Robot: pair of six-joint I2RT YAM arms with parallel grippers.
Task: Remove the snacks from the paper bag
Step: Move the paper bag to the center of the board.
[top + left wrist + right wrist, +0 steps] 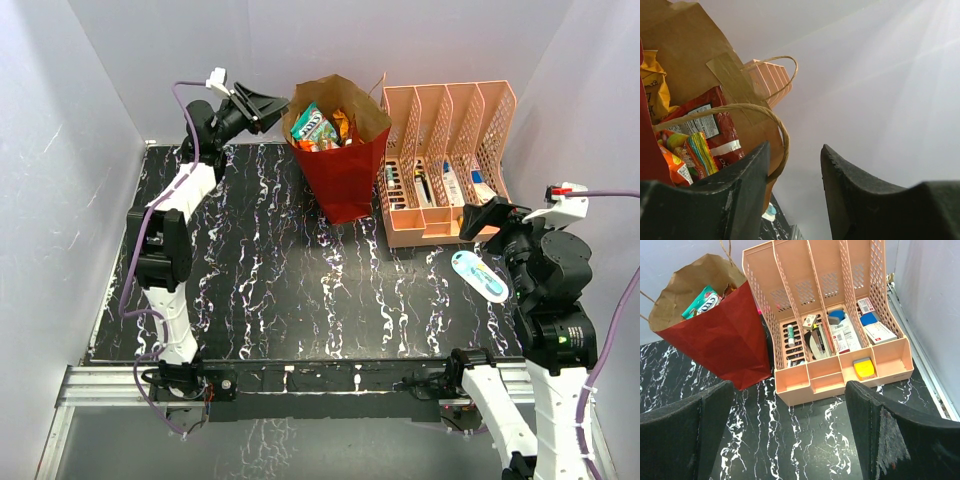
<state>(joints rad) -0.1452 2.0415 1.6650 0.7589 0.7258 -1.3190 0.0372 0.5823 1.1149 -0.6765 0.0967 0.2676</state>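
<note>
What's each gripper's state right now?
Left gripper: open, empty, beside the bag top.
Right gripper: open, empty.

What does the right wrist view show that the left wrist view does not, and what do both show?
Right wrist only: the contents of the organiser, such as a yellow block, and the base of the bag.
Left wrist only: the red packet and yellow packet inside the bag.
Both: bag, organiser, and that arm's own open gripper: the left gripper and the right gripper.
</note>
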